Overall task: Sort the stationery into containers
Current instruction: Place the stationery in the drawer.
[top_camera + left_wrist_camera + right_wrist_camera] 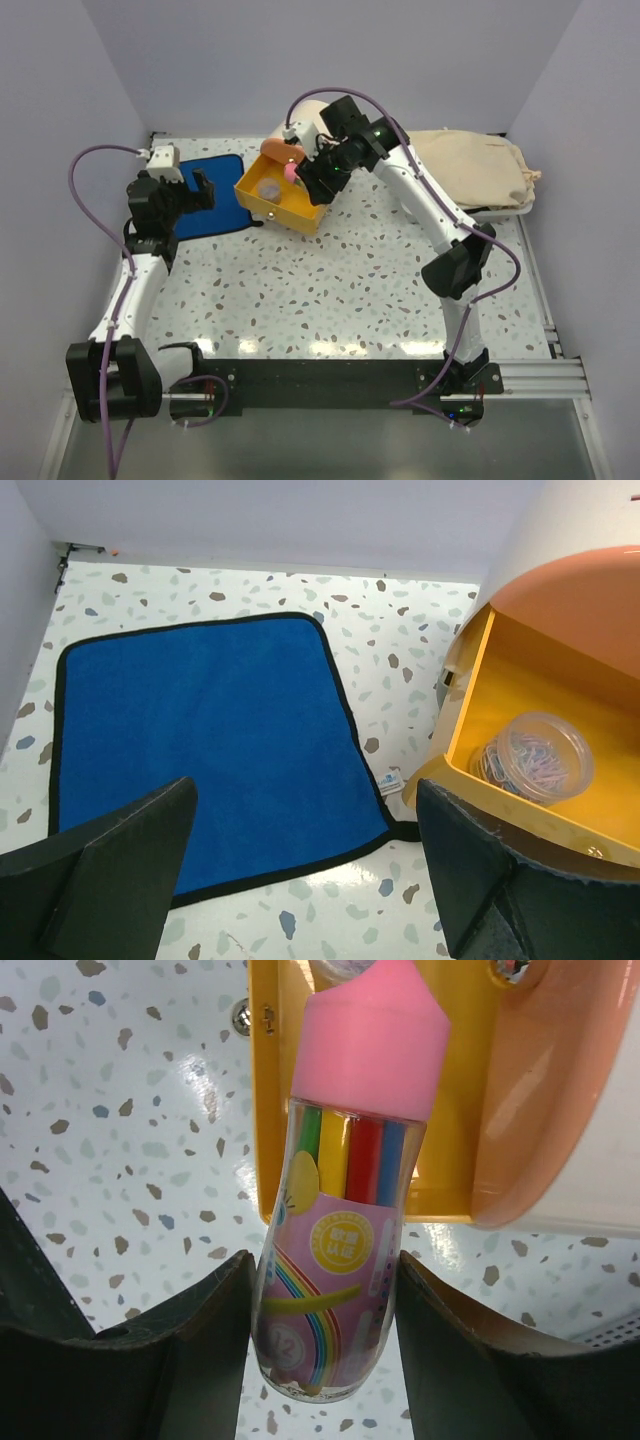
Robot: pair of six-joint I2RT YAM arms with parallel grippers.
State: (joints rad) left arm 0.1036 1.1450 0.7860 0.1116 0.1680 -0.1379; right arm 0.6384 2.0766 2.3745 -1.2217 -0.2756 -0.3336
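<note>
Right gripper (325, 1360) clamped on pink transparent tube (345, 1210), gripping the lower label half. Tube's long axis runs 6 to 12 in wrist view, pink cap at 12, over the open yellow drawer (268, 1080). Clear body, coloured pens inside, rainbow label. Drawer sits at 11 o'clock on table (380, 290); right arm nearer. Left gripper (305, 825) spread wide, empty, above blue cloth (200, 750), drawer at its 3 o'clock. Clip tub (535, 755) lies in drawer.

Left end effector (305, 845) agape, right (325, 1305) gripping
</note>
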